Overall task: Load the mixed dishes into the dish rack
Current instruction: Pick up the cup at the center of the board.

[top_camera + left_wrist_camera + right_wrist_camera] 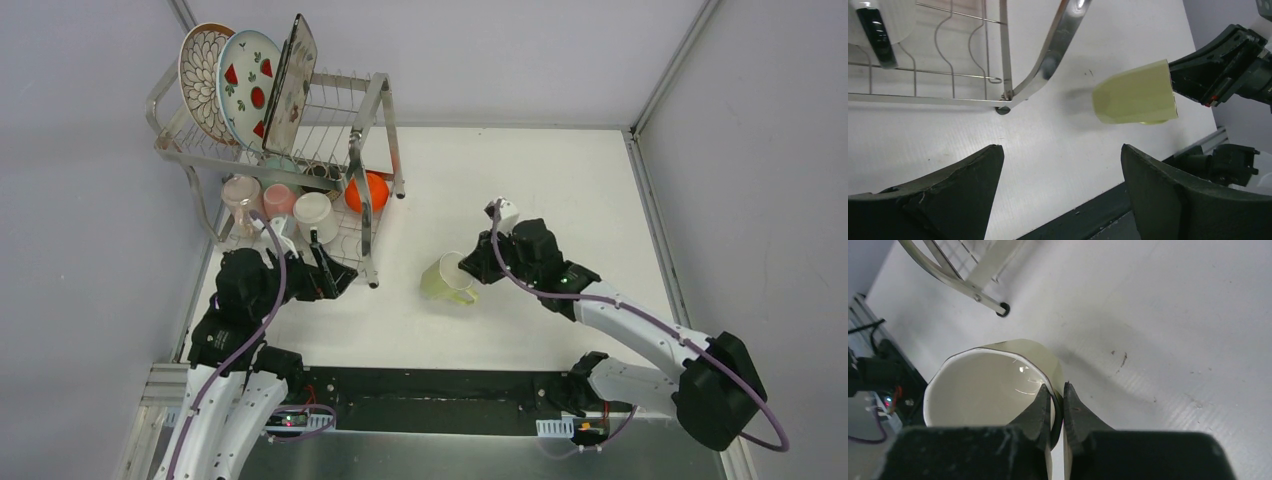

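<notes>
Top view: the dish rack [372, 110] stands at the far left of the tabletop [540, 190]. Three plates [248, 85] stand upright in its upper tier. Two pinkish mugs [243, 195], a white mug [315, 215] and an orange bowl [368, 192] sit in the lower tier. The yellow mug [445, 278] hangs above the tabletop near the rack's front leg, and seems the one dish left to load. The right hand [478, 268] is at its rim. The left hand [335, 280] hovers at the rack's near edge. The tabletop is bare to the right.

Left wrist view: the left hand's fingers [948, 195] are spread wide and hold nothing. The mug hangs tilted, apart from the rack's foot [1003, 110], with a bare gap between them.

Right wrist view: the right hand is clamped on the mug's wall, one finger inside and one outside. The mug is clear of the tabletop.
</notes>
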Robot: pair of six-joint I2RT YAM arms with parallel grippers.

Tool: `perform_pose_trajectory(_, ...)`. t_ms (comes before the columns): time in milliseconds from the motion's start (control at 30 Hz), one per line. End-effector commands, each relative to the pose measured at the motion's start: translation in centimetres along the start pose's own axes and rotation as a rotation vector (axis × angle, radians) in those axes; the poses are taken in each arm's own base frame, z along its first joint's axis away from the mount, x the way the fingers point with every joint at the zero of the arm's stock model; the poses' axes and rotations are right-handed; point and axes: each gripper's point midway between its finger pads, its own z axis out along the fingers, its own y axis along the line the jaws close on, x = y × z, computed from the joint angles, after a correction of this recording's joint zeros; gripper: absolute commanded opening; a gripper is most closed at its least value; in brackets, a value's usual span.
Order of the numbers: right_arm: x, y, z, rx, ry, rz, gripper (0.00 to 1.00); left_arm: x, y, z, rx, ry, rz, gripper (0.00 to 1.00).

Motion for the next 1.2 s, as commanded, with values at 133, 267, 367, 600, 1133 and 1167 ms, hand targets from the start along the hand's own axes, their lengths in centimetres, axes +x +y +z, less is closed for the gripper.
perform_pose_trajectory(133, -9.6, 4.9, -4.4, -0.233, -0.476, 0.356, 0.0, -0.1, -4.6, -0.8, 0.258, 0.0, -0.013, 0.89)
perform_pose_trajectory(267, -11.3, 6.2, -6.5, -0.355, -0.586, 0.471, 0.0, -0.3, -6.4, -1.3, 0.371, -0.01, -0.012, 0.88)
perform_pose_trajectory(367, -11.9, 6.8, -7.5, -0.438, -0.639, 0.568, 0.0, -0.5, -7.7, -1.7, 0.447, -0.012, -0.019, 0.88)
perform_pose_trajectory(600, -13.6, 9.3, -9.2, -0.577, -0.728, 0.62, 0.0, -1.3, -9.9, -2.6, 0.579, -0.04, -0.064, 0.88)
perform_pose_trajectory(1133, -17.8, 15.7, -11.5, -0.831, -0.864, 0.661, 0.0, -4.0, -12.6, -4.9, 0.738, -0.148, -0.19, 0.88)
perform_pose_trajectory(1167, -18.1, 16.2, -11.7, -0.842, -0.869, 0.655, 0.0, -4.0, -12.8, -5.1, 0.746, -0.149, -0.191, 0.88)
